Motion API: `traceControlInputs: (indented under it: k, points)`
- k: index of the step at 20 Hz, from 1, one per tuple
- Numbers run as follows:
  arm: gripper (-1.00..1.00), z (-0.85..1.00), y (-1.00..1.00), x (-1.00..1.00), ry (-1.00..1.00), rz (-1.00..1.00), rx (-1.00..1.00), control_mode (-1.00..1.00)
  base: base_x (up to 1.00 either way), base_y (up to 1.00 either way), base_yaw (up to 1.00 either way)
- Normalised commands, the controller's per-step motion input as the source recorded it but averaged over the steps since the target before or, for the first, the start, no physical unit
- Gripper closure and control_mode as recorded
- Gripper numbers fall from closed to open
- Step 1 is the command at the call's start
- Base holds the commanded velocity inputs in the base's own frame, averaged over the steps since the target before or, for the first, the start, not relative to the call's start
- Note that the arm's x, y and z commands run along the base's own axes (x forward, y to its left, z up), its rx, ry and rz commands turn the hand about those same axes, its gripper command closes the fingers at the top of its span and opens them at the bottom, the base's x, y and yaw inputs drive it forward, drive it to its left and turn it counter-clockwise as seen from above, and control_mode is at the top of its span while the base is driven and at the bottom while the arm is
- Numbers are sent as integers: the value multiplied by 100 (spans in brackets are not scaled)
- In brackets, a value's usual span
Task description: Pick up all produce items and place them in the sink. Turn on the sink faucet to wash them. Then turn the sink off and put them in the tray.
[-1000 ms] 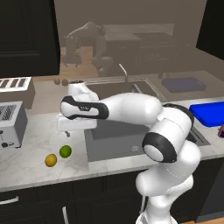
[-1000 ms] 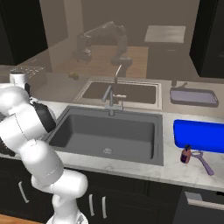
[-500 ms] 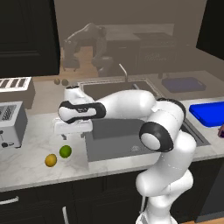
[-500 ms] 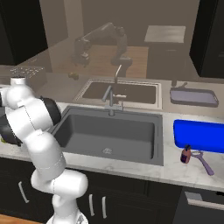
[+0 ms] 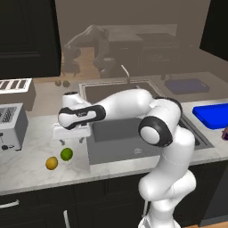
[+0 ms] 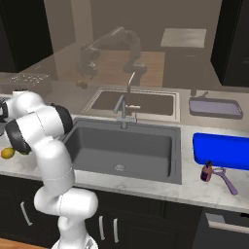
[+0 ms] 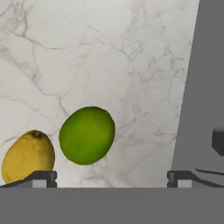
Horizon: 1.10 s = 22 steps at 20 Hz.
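Note:
A green lime (image 5: 66, 154) and a yellow lemon (image 5: 51, 163) lie side by side on the marble counter, left of the dark grey sink (image 5: 129, 133). My gripper (image 5: 70, 140) hangs open just above the lime, apart from it, with nothing between its fingers. In the hand view the lime (image 7: 87, 135) sits left of centre between the open gripper (image 7: 111, 178) tips, and the lemon (image 7: 28, 156) lies by the left tip. The sink faucet (image 6: 122, 109) stands behind the sink (image 6: 121, 146). The blue tray (image 6: 221, 150) rests on the counter to the right.
A silver toaster (image 5: 9, 127) stands on the counter left of the fruits. A purple utensil (image 6: 221, 175) lies in front of the tray, and the tray's reflection shows at the back right. The counter's front edge runs close to the lemon.
The arm has swung left and lower, bringing the open gripper down over the lime. The fruits have not moved.

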Motion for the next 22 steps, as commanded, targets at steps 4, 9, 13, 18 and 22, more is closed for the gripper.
traceControlInputs:
  k: [4, 9, 13, 18, 22]
  points:
    - [-100, -19, 11, 16, 0, 0, 0, -100, 0, 0, 0]
    - [-100, -16, 6, 6, 0, 0, 0, -100, 0, 0, 0]
    - [-100, -14, 2, 0, 0, 0, 0, -100, 0, 0, 0]
    - [-100, -10, 0, 0, 0, -1, 0, -100, 0, 0, 0]
    - [-100, -10, 0, 0, 0, -2, 0, -100, 0, 0, 0]
